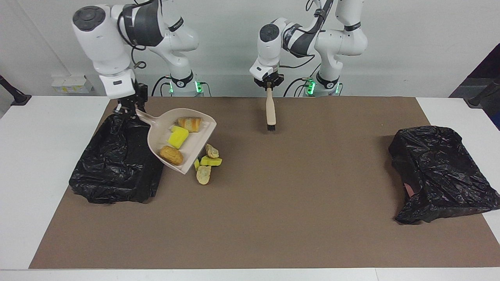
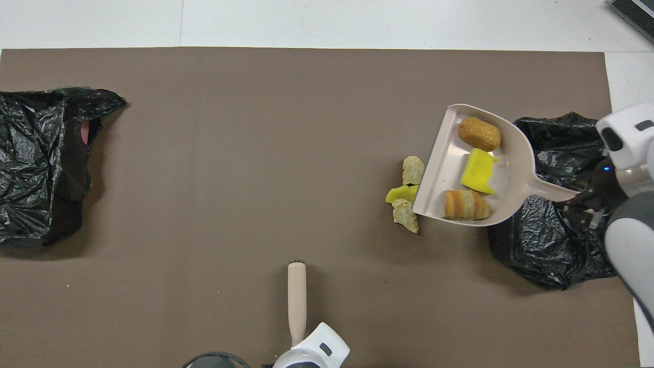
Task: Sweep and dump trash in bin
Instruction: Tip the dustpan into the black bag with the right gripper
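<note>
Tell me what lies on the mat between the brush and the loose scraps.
Nothing: in the overhead view, bare mat separates brush and loose scraps.

A robotics laboratory arranged for a tabletop manipulation trial. Two white industrial arms [image 1: 117, 35] [image 1: 312, 35] stand on bases with green indicator lights at one long edge of a white table [image 1: 39, 164], against a bare pale wall. A plain brown mat [image 1: 293, 214] covers the working surface. Staged props lie on it: a black bag-lined bin [image 1: 117, 164] at the right arm's end and a second black bag [image 1: 441, 175] at the left arm's end. Cables run along the arms, and dark camera or lamp mounts [image 1: 13, 93] clamp to the table's corners
</note>
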Robot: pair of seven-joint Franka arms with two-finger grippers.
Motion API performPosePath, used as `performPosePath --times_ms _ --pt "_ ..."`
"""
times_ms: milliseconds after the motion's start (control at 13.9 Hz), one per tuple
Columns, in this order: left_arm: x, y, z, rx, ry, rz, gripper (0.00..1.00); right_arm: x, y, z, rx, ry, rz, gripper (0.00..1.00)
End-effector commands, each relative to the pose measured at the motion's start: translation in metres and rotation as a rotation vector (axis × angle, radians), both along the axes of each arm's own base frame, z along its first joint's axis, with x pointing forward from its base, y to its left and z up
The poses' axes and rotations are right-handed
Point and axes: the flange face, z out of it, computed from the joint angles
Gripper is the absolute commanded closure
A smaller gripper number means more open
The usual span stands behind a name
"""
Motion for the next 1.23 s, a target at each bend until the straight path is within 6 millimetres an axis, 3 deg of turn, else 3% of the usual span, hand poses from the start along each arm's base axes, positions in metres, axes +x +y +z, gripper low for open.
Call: performPosePath --times_ms 0,216,433,577,722,794,938,1082,1155 --pt "-0.022 0.004 -0.021 -0.023 -0.048 0.084 1.0 -0.005 -0.058 0.002 -0.098 0.016 0.078 1.0" --pt "-0.036 0.003 -0.03 -0.008 -0.052 0.057 1.0 -0.011 -0.102 0.002 -0.226 0.023 0.157 1.0" --pt "-0.035 0.003 -0.033 -0.015 -0.049 0.044 1.0 -0.012 -0.112 -0.002 -0.391 0.061 0.303 1.0" --pt "-0.036 0.003 -0.035 -0.014 -0.042 0.039 1.0 -0.015 -0.109 -0.011 -0.483 0.073 0.401 1.0" --pt "-0.035 0.003 -0.037 -0.011 -0.036 0.038 0.9 -0.016 -0.103 -0.02 -0.521 0.102 0.449 1.0" --pt "-0.036 0.003 -0.04 -0.009 -0.026 0.035 0.86 -0.014 -0.088 -0.023 -0.548 0.114 0.49 1.0" --pt "-0.036 0.003 -0.042 -0.008 -0.019 0.029 0.72 -0.01 -0.072 -0.02 -0.592 0.125 0.534 1.0" --pt "-0.033 0.004 -0.044 -0.01 -0.006 0.012 0.46 -0.012 -0.053 -0.02 -0.631 0.121 0.563 1.0" --pt "-0.032 0.005 -0.045 -0.012 0.0 0.0 0.44 -0.012 -0.052 -0.019 -0.659 0.125 0.565 1.0"
